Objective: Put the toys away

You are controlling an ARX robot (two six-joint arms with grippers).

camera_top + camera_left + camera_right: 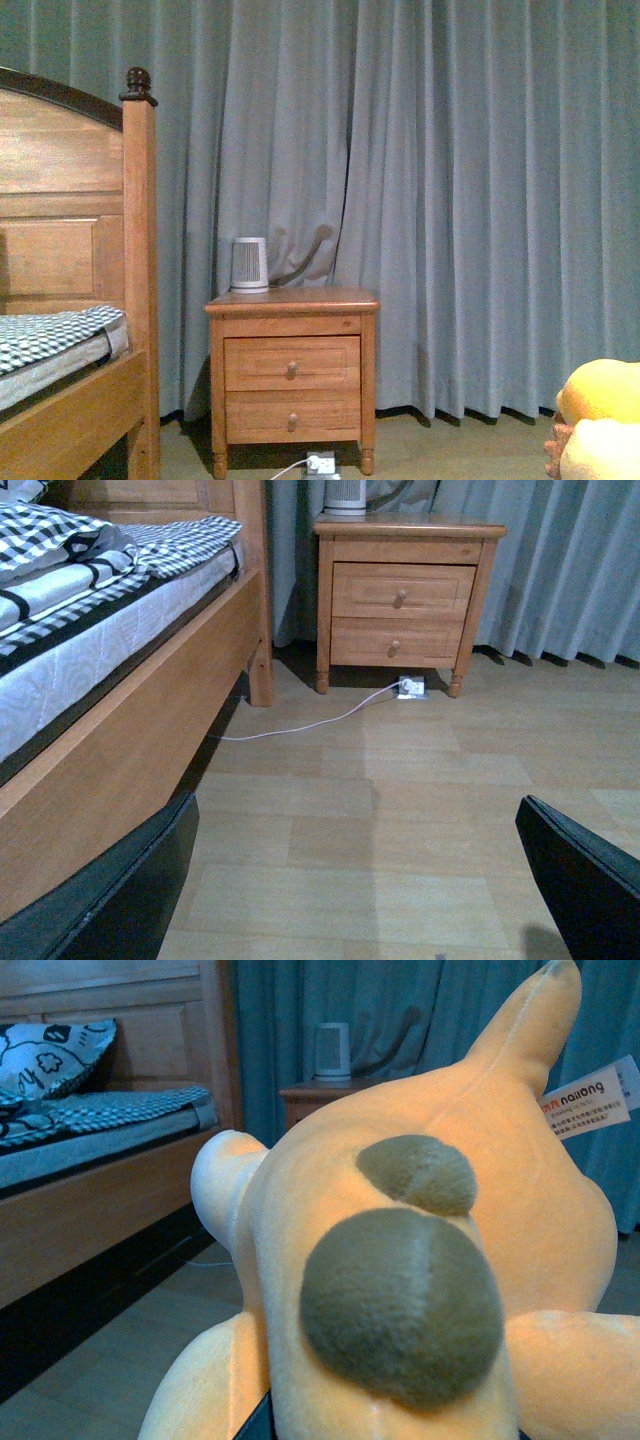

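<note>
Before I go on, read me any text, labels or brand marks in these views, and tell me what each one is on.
"naisong" (best reading; the middle letters are unsure): dark letters on the white tag attached to the plush toy, right wrist view.
Small print beside and under that word on the tag: too small to read.
Pillow on the bed: drawn shapes only, no readable words.
Front and left wrist views: no text.

Bare floor (pixel 430 770) lies open ahead of the left gripper (pixel 355 802). The bed frame (pixel 130 780) runs close along 1 side of it; the nightstand (pixel 405 600) stands well ahead.
</note>
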